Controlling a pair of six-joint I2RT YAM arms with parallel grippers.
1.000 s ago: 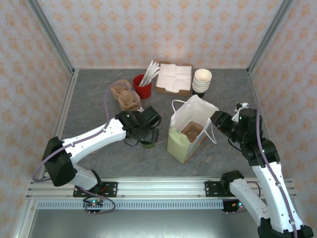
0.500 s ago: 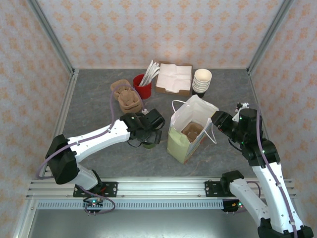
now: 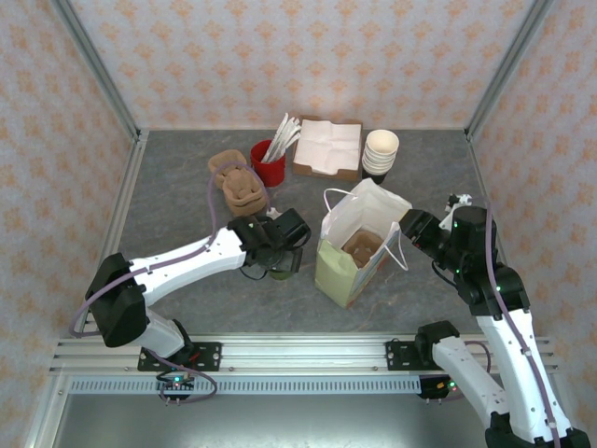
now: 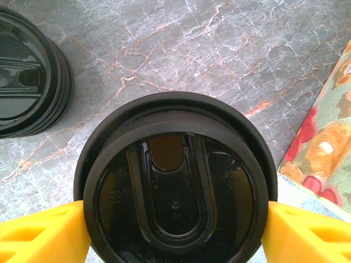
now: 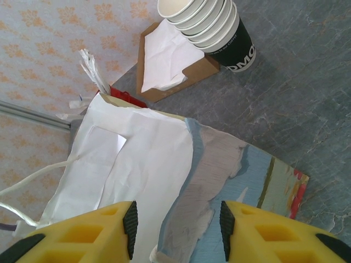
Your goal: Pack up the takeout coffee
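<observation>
The takeout coffee (image 4: 175, 186), a dark cup under a black sip lid, stands upright on the grey marble table. It sits left of the paper bag (image 3: 333, 273). In the top view the cup (image 3: 278, 272) peeks out beneath my left gripper (image 3: 279, 258). That left gripper (image 4: 175, 235) straddles the cup from above, open, one yellow finger (image 4: 41, 235) at each side. The lid's rim hides whether they touch the cup. My right gripper (image 5: 178, 230) is open at the bag's right side, with the bag's wall (image 5: 142, 164) showing between its pads. It hovers beside the bag (image 3: 410, 227).
A pile of black lids (image 4: 27, 71) lies just beyond the cup. A brown cup carrier (image 3: 362, 245) lies inside the bag. At the back stand cream-lined cups (image 3: 380, 154), a napkin box (image 3: 328, 147), a red cup of stirrers (image 3: 269, 161) and cardboard carriers (image 3: 235, 182).
My left arm has shifted a little to the right over the cup, and its jaws have drawn in toward the cup's sides. The right arm and the bag have not moved.
</observation>
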